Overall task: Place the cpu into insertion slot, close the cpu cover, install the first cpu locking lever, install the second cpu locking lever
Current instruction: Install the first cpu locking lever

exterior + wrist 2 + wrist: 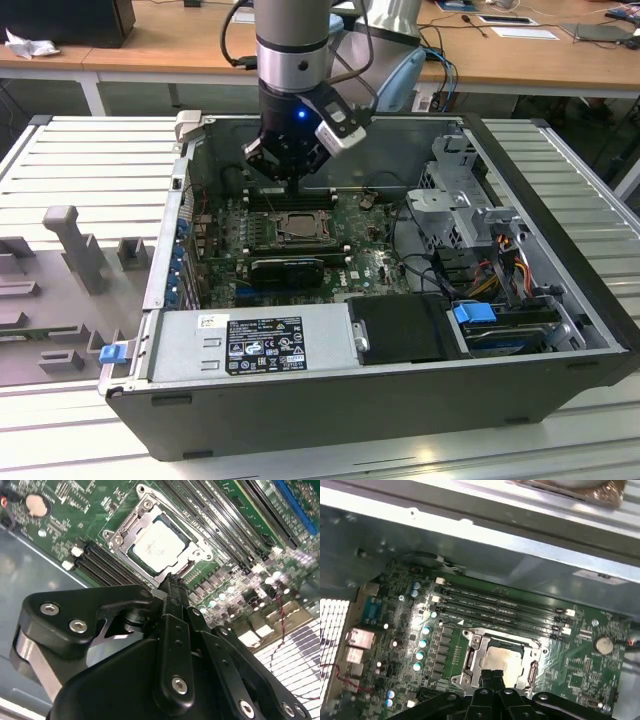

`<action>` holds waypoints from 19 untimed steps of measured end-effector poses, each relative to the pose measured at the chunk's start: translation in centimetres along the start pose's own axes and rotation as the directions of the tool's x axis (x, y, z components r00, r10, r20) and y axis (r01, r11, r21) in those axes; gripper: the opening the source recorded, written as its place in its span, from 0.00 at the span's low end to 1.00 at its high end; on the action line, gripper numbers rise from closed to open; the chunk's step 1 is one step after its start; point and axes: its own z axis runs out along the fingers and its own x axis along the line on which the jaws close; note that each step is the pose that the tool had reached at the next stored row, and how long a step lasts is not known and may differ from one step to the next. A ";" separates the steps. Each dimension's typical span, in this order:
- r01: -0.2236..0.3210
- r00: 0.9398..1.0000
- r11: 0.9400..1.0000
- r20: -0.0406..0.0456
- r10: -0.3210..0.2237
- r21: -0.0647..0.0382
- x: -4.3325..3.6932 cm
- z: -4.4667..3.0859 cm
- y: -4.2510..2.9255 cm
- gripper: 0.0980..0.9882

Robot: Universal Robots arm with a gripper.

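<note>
Gripper (pixel 171 580) closed, just above one cpu (pixel 159 545), one cpu cover (pixel 121 531) framing it

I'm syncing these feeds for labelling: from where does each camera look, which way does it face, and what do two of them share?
Exterior view: off the arm, above the open computer case, looking down into it; shows the arm and the gripper above the insertion slot.
First wrist view: on the arm, looking past the gripper's tips at the green board.
Second wrist view: on the arm, close behind the gripper's black body, facing the slot.
Shared: both wrist views show the cpu seated just beyond the gripper's tips.
</note>
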 end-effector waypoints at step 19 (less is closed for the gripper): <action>-0.115 0.993 0.993 0.006 0.115 0.004 3.57 0.13 0.74 0.01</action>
